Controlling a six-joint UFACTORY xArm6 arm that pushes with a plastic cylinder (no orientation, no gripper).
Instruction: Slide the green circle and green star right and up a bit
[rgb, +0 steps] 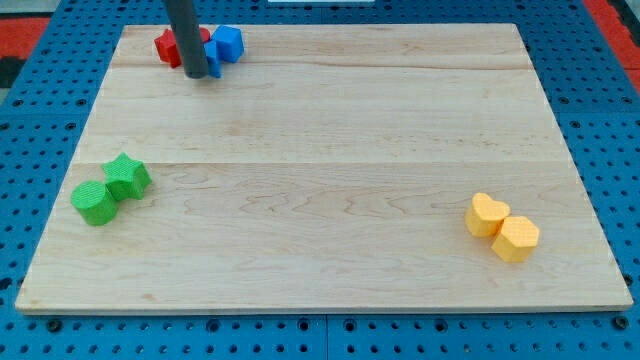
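my tip by red block, green star, green circle far below

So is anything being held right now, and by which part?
Nothing is held. My tip sits at the view's top between the red block and blue block, far from both green blocks.

Robotics lab bench: wooden board on blue perforated table.

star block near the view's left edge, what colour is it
Green; the star shows plainly in the camera view.
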